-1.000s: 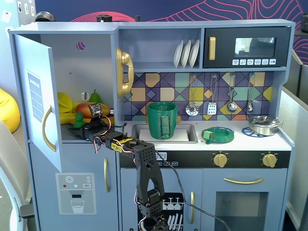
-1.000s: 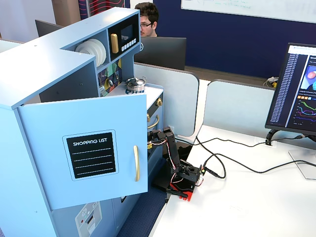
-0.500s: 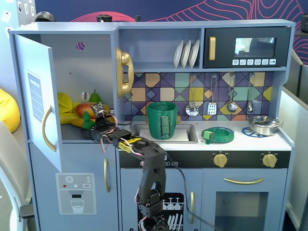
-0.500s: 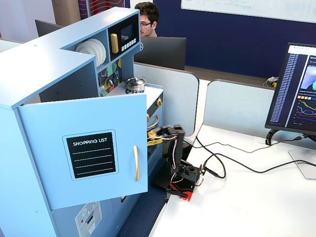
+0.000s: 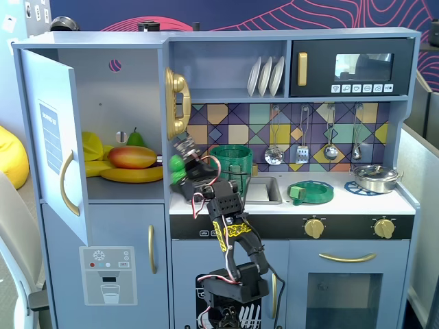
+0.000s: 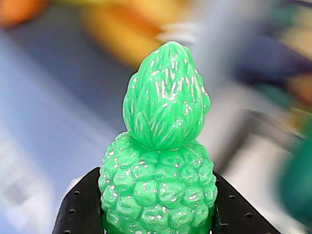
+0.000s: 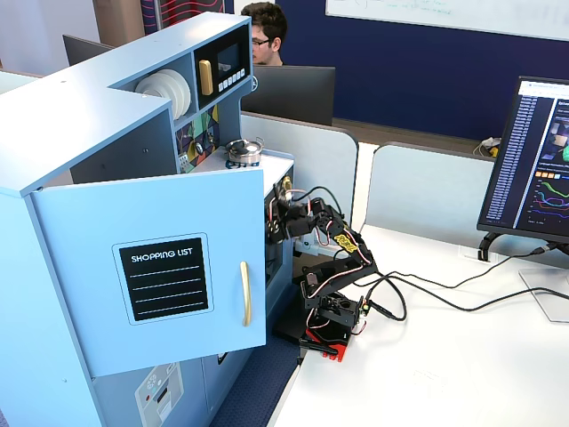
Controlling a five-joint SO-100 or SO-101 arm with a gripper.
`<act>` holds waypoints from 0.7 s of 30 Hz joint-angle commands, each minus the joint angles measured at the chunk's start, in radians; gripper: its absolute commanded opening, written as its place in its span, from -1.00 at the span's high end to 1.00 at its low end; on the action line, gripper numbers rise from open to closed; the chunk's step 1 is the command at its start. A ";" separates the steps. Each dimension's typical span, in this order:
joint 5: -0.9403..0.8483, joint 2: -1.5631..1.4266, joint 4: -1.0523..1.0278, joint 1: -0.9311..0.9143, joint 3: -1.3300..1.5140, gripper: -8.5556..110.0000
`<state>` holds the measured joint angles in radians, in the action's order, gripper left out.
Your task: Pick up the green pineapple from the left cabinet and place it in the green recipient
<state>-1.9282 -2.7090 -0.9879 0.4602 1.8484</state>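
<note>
Claw clamped on the green pineapple, held in the air just right of the open left cabinet.

In the wrist view the green pineapple (image 6: 163, 161) fills the centre of the frame, crown up, its bumpy body pinched between the two black fingers (image 6: 80, 207) at the lower edge. In a fixed view the claw (image 5: 180, 166) sits left of centre, with the pineapple beside the cabinet's right edge, under the gold phone (image 5: 176, 101). The left cabinet (image 5: 123, 89) stands open in the upper left, its door (image 5: 53, 147) swung out, with a mango (image 5: 132, 157), bananas (image 5: 130, 175) and a pear (image 5: 136, 138) on the shelf. The green recipient (image 5: 231, 164) stands just right of the claw, on the surface (image 5: 357, 202) by the sink (image 5: 260, 190).
</note>
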 commanded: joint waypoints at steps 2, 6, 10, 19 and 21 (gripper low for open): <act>0.120 0.110 0.081 -0.268 -0.163 0.86; 0.179 0.319 0.272 -0.385 -0.268 0.86; 0.252 0.503 0.405 -0.437 -0.393 0.86; 0.313 0.888 0.497 -0.506 -0.704 0.86; 0.299 0.925 0.511 -0.509 -0.723 0.86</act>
<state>-1.6337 -1.8530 -0.5292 -0.0337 1.2548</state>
